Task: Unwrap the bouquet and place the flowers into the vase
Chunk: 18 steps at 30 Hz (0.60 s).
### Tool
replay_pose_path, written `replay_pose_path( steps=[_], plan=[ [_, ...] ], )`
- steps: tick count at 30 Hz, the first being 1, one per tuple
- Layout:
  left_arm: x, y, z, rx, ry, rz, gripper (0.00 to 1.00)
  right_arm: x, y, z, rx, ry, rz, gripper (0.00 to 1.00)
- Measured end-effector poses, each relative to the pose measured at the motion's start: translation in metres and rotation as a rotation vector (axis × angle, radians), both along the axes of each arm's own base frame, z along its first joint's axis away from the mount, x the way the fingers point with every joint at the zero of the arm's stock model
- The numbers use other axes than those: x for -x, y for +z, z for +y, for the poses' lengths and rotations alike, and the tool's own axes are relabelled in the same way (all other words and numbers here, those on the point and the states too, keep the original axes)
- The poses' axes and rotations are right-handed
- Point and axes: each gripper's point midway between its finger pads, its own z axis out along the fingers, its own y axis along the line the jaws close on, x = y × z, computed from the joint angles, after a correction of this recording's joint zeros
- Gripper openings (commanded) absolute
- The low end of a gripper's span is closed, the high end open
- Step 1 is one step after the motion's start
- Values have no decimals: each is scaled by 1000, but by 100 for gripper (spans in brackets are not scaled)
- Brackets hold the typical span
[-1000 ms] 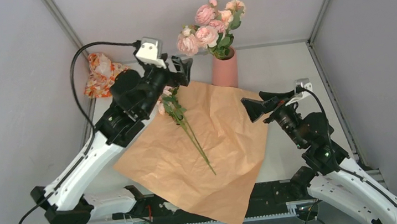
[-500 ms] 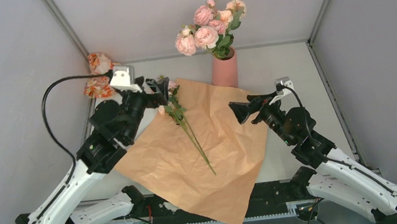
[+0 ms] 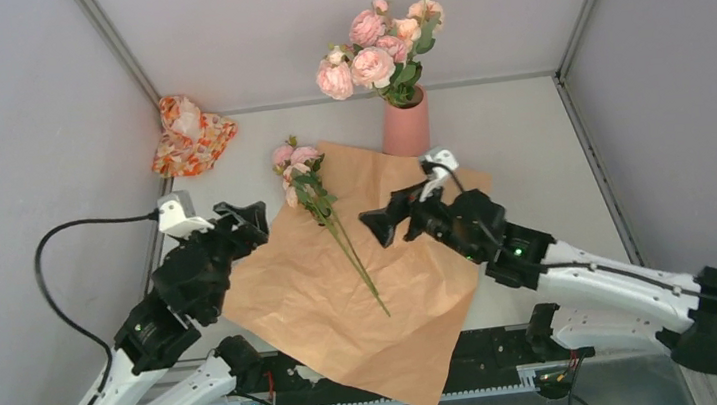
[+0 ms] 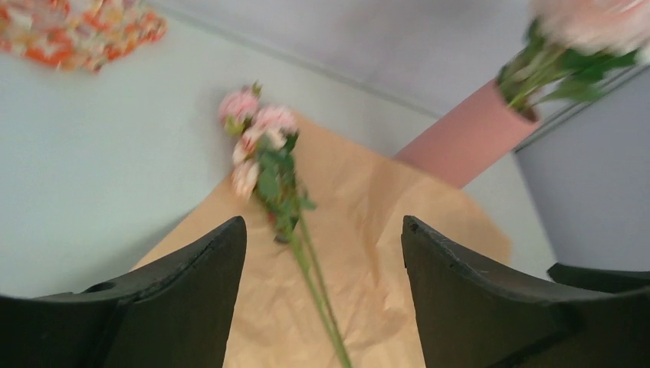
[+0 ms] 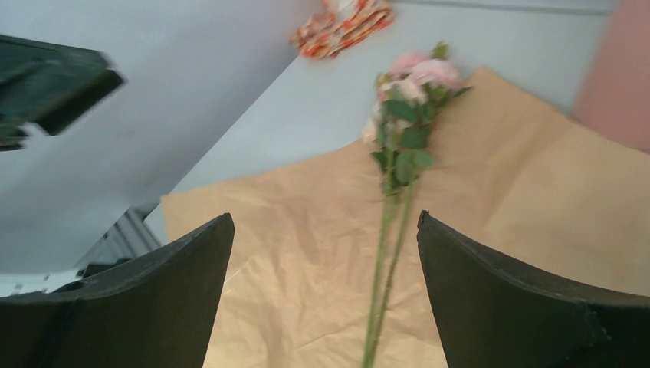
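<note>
one long-stemmed pink flower sprig [image 3: 331, 220] lies on opened tan paper [image 3: 417, 317], stem exposed for pinching; left gripper [image 3: 248, 222] and right gripper [image 3: 389, 221] flank it, both wide, empty

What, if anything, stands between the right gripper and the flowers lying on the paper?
Nothing visible does. The right gripper, open, hovers just right of the flowers, with only bare tan wrapping paper between them. The route on to the vase also looks clear, though blooms already fill part of its mouth.

no readable text, no labels — no numbers
</note>
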Motion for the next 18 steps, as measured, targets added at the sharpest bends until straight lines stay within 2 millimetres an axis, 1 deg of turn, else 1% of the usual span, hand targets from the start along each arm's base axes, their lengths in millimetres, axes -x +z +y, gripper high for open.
replay_pose_path(
  steps=[2, 4, 6, 8, 11, 14, 16, 18],
  plan=[
    [-1, -26, -1, -13, 20, 76, 77, 6, -2, 25, 40, 54, 13, 97],
    [0, -55, 0, -29, 42, 153, 76, 7, -9, 50, 90, 96, 39, 96],
    [3, -83, 1, -42, 58, 220, 75, 5, -23, 73, 153, 129, 83, 94],
    [7, -101, 4, -44, 70, 264, 75, 0, -41, 89, 214, 145, 131, 93],
    [14, -118, 9, -21, 85, 302, 75, -12, -75, 109, 317, 161, 221, 92],
    [23, -129, 14, 23, 88, 314, 75, -26, -106, 124, 394, 175, 305, 91],
    [28, -139, 16, 56, 86, 320, 74, -38, -120, 129, 427, 175, 350, 89],
    [32, -151, 17, 67, 83, 337, 74, -55, -130, 134, 449, 164, 390, 86]
  ],
)
